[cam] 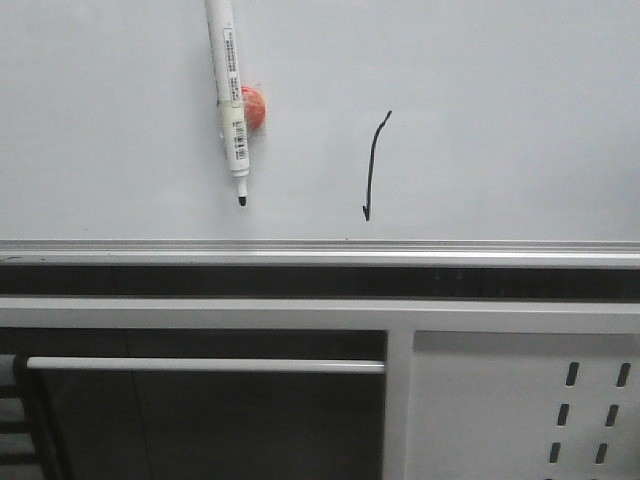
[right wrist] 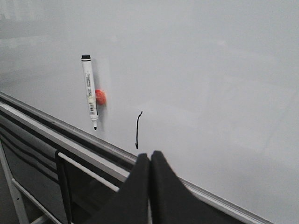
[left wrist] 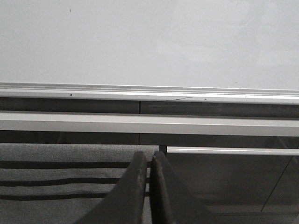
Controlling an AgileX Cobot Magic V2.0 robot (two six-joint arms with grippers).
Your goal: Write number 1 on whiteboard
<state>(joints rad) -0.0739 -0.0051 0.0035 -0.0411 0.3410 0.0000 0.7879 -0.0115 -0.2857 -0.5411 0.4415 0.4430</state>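
Right gripper (right wrist: 149, 161): dark fingers pressed together, nothing held, hanging short of the whiteboard (right wrist: 219, 70) and aimed at its lower rail. Just beyond the fingertips and slightly toward the marker (right wrist: 89, 91) stands the number 1 (right wrist: 138, 129), a thin black stroke with its long axis vertical and a small hook at its foot; the writing looks finished. The marker hangs uncapped, tip down, beside an orange-red magnet (right wrist: 100, 97). Left gripper (left wrist: 149, 161): slightly open and empty, facing bare board and rail, so the right arm is nearer the stroke.
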